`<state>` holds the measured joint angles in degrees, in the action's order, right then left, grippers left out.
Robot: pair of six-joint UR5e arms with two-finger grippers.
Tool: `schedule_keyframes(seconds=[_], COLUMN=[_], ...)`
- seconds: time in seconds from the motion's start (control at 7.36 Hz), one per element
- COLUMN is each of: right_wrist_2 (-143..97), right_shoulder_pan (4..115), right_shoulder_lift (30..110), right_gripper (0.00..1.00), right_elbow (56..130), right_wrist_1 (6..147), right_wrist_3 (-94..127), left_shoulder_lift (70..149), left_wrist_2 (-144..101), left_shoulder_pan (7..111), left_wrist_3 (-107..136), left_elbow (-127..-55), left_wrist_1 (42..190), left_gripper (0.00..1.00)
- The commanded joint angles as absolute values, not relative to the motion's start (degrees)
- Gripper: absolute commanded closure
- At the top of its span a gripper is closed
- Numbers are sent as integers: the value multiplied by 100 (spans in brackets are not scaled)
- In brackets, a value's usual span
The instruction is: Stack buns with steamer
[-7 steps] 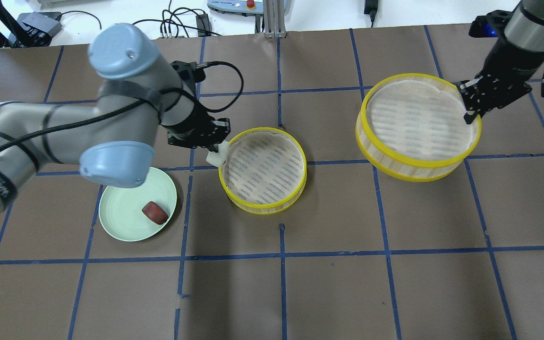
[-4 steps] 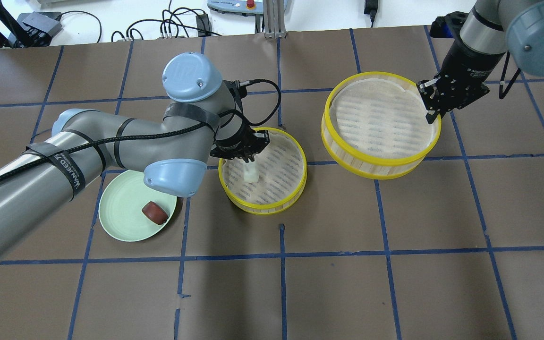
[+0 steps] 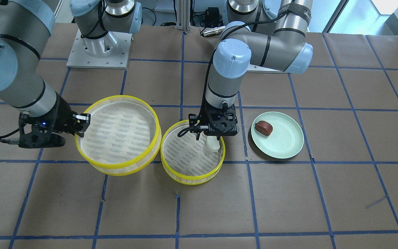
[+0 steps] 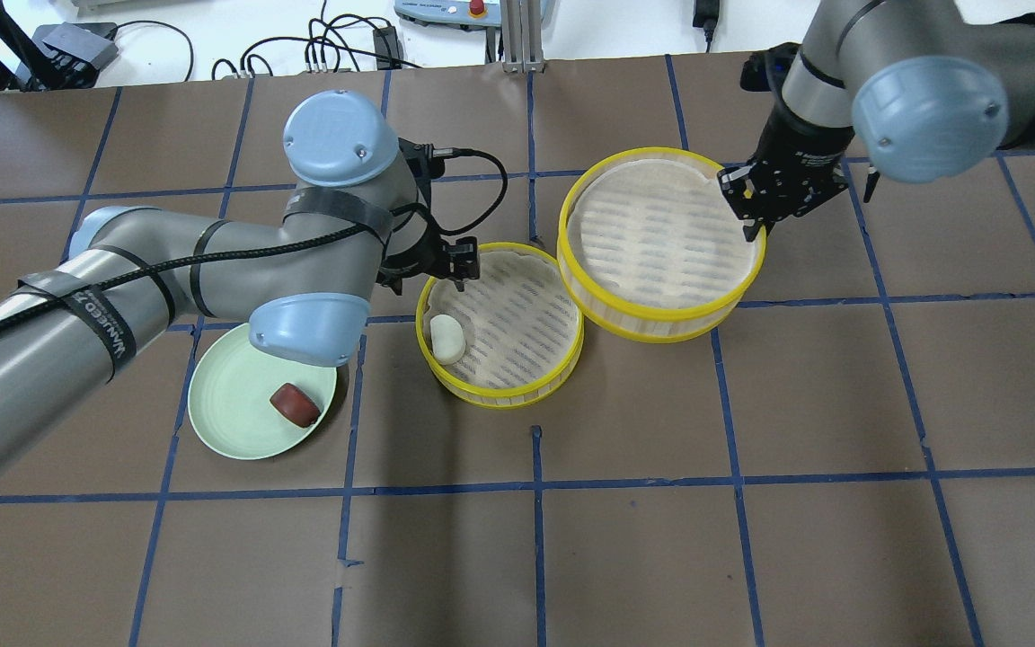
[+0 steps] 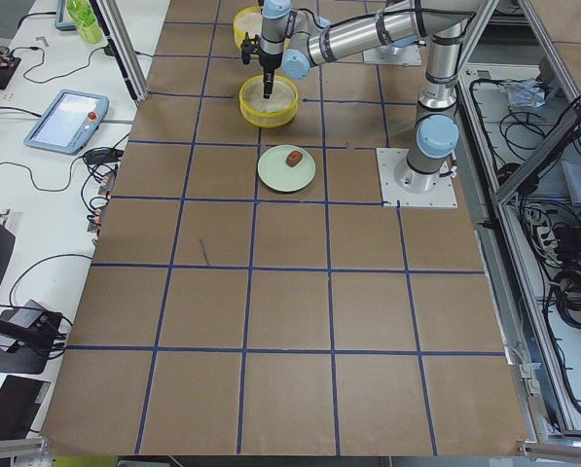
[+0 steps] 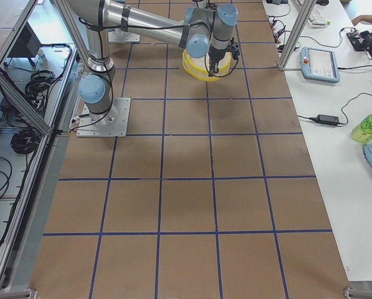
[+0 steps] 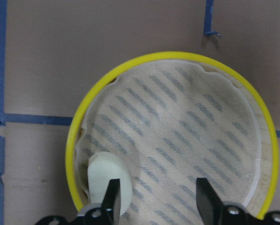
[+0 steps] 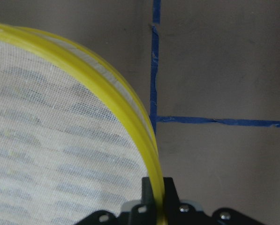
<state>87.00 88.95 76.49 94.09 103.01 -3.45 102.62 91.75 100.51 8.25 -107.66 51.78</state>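
White bun (image 4: 446,339) sits in the steamer tier (image 4: 508,396); I see left gripper (image 7: 156,197) spread wide over it.
Right gripper (image 4: 756,220) pinches second tier (image 4: 661,312) rim, alongside. Brown bun (image 4: 295,404) on plate (image 4: 225,422).

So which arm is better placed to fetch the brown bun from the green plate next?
Left. The left claw is open and empty, near the plate holding the brown bun. The right claw is shut on a steamer basket rim, farther away.
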Motion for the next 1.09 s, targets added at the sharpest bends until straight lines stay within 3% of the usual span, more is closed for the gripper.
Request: schedule_keyframes(seconds=[0.0, 0.41, 0.95], right_wrist_2=[8936, 9000, 8912], right_shoulder_pan=[9787, 10572, 10696], right_shoulder_lift=[7410, 6935, 6855], right_gripper=[96, 95, 95], right_elbow=[9545, 9492, 9501], right_wrist_1=[10722, 11311, 11364], right_wrist_3=[593, 1712, 1837], left_shoulder_lift=[9881, 9782, 9975], left_wrist_2=[9448, 9431, 9343], left_shoulder_pan=[9127, 7967, 7805], left_wrist_3=[-724, -1649, -1592], left_elbow=[-11334, -12312, -12331], left_wrist_1=[5238, 5229, 5247], left_gripper=[1, 0, 2])
